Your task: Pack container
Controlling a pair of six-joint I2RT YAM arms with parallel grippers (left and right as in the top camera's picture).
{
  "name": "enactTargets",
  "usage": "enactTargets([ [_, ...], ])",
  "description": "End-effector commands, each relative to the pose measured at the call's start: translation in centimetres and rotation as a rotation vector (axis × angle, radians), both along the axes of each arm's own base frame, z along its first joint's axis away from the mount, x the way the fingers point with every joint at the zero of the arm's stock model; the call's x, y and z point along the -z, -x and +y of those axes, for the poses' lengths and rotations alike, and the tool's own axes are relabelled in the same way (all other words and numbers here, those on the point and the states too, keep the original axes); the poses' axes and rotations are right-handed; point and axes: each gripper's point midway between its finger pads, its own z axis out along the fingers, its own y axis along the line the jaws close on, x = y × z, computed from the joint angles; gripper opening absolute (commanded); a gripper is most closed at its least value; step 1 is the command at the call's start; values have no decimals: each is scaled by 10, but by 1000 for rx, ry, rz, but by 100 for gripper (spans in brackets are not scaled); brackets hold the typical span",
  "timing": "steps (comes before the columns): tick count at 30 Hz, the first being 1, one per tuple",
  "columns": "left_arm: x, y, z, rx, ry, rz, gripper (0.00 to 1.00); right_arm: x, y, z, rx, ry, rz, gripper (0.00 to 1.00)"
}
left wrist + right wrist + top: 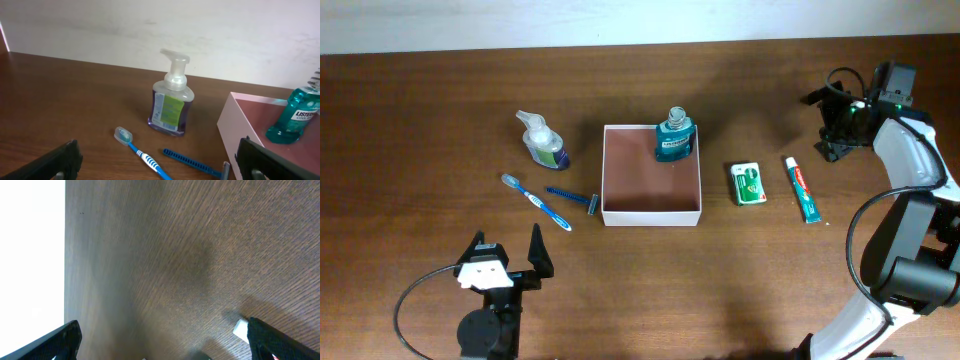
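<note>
The container, a square shallow box with white walls and a reddish-brown inside, sits mid-table. A teal mouthwash bottle stands in its far right corner. My left gripper is open near the front edge, left of the container, with nothing between its fingers. The left wrist view shows the container's wall and the mouthwash at right. My right gripper is open at the far right, over bare table, with its fingers wide apart.
Left of the container are a clear soap pump bottle, a blue toothbrush and a blue razor. To its right lie a green packet and a toothpaste tube. A white tip shows beside my right finger.
</note>
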Motion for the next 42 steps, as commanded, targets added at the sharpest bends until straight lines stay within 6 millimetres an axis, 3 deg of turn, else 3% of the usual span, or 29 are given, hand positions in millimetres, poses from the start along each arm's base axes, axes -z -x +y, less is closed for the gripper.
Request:
enactTargets([
  [1, 1, 0, -2, 12, -16, 2, 100, 10, 6, 0, -92, 59, 11, 98],
  [5, 1, 0, -2, 12, -16, 2, 99, 16, 22, 11, -475, 234, -54, 98],
  [8, 1, 0, -2, 12, -16, 2, 99, 9, 49, 52, -918, 221, -238, 99],
  [11, 1, 0, -2, 12, -16, 2, 99, 16, 77, 58, -1097, 242, -213, 99],
  [13, 1, 0, -2, 12, -16, 2, 99, 25, 86, 49, -1130, 288, -144, 99],
  [18, 1, 0, -2, 12, -16, 2, 99, 30, 75, 25, -1108, 400, -122, 98],
  [23, 1, 0, -2, 12, -16, 2, 99, 42, 85, -7, -1123, 530, 30, 100],
  [26, 1, 0, -2, 12, -16, 2, 99, 44, 88, -16, -1122, 568, 81, 89],
  [29, 1, 0, -2, 12, -16, 2, 99, 44, 87, -14, -1125, 568, 79, 56],
  [30, 1, 0, -2, 12, -16, 2, 99, 44, 87, -12, -1130, 568, 78, 54],
  [37, 1, 0, -2, 12, -16, 2, 99, 44, 76, 19, -1201, 594, 52, 53],
  [42, 1, 0, -2, 12, -16, 2, 99, 44, 56, 27, -1246, 766, 86, 53],
])
